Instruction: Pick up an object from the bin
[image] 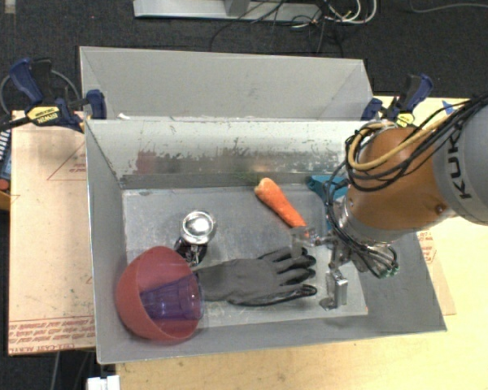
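Grey metal bin (106, 218), holding one orange carrot (280, 203) far middle, one silver can (197, 227) left, one red bowl (159, 303) near left, one dark glove (244, 283) near middle, gripper (333, 291) just right of glove, its opening cannot be told

place: robotics lab | signs: KUKA arm (478, 162), metal bin (228, 96), floor cables (346, 5)

The gripper (332, 295) hangs low at about four o'clock in the grey bin (228, 165), just beside the fingertips of a dark grey glove (244, 281) that lies flat along the six o'clock side. An orange carrot (279, 202) lies near two o'clock and a silver can (197, 229) near nine. At seven o'clock a red bowl (146, 295), tipped on its side with a purple cup (175, 305) in it, touches the glove's cuff.
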Robot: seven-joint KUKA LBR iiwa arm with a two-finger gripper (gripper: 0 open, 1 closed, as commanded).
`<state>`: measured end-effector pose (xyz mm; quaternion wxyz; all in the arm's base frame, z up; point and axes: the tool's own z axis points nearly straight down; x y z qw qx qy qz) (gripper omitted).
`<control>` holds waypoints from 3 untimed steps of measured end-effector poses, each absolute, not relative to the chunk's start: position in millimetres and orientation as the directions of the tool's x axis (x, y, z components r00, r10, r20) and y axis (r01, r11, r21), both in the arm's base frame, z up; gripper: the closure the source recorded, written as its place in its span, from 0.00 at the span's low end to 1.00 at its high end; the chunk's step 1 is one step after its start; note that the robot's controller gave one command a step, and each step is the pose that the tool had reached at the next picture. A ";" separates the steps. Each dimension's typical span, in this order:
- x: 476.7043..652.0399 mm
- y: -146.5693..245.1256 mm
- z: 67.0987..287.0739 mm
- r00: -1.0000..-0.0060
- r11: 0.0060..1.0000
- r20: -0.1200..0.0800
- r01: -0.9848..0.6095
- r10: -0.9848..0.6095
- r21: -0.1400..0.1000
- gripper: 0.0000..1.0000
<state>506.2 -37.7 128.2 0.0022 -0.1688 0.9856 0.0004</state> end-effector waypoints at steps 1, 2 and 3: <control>484.7 8.7 100.1 -0.849 0.849 -0.007 -0.528 -0.528 0.003 0.00; 490.6 18.6 71.7 -0.824 0.824 -0.018 -0.567 -0.567 -0.007 0.00; 487.4 21.6 70.2 -0.880 0.880 -0.006 -0.475 -0.475 0.002 1.00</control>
